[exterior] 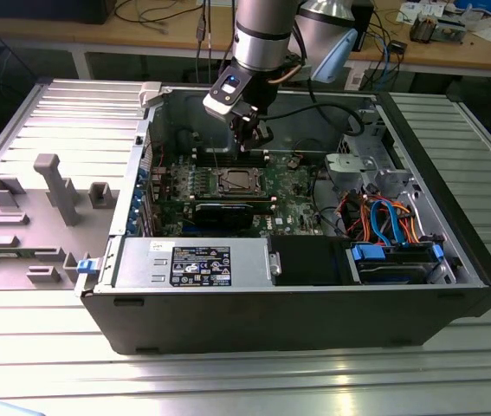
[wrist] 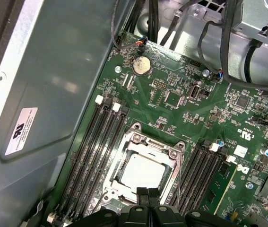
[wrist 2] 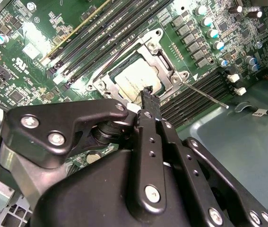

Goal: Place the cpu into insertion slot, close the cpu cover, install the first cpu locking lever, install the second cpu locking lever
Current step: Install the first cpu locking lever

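The cpu (wrist: 141,172) lies flat in the insertion slot (exterior: 236,182) on the green board, its dull silver top facing up. The silvery cpu cover (wrist: 133,139) lies down around it, with the chip showing through its window; in the second wrist view they are the cpu (wrist 2: 134,78) and the cover (wrist 2: 164,59). A thin wire locking lever (wrist 2: 204,94) sticks out from one corner of the socket over the memory slots. My gripper (wrist: 147,192) is shut with nothing between its fingers, its tips (wrist 2: 148,93) just above one edge of the socket. In the exterior view the gripper (exterior: 249,143) hangs inside the case.
Long black memory slots (wrist: 93,151) flank the socket on both sides. The case wall (wrist: 53,94) rises close by. A coin battery (wrist: 141,65), cables (exterior: 384,217) and a drive cage (exterior: 366,169) stand further off. The power supply (exterior: 197,264) takes up the left part of the case's near side in the exterior view.
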Controlling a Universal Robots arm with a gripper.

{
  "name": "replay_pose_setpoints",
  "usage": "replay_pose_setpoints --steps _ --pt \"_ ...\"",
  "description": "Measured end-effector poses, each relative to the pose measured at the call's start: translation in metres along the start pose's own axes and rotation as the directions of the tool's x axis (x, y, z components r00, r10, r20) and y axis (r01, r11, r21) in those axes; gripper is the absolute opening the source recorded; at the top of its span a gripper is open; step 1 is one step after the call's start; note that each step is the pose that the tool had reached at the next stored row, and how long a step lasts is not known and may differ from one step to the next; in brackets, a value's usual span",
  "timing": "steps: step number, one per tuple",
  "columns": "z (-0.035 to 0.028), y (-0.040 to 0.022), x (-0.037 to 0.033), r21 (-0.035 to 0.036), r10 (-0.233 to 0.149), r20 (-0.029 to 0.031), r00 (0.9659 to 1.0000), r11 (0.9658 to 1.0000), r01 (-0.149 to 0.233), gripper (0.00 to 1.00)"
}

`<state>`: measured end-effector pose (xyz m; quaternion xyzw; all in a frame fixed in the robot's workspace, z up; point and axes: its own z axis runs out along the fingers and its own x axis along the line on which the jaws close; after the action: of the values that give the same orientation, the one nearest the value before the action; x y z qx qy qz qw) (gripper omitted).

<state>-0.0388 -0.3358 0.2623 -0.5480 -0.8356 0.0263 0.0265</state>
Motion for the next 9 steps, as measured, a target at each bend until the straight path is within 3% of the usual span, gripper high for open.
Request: replay_pose_setpoints --steps 9 --pt "0.0000 0.0000 0.0000 0.0001 -0.005 0.0004 1.0000 1.0000 0.005 0.11"
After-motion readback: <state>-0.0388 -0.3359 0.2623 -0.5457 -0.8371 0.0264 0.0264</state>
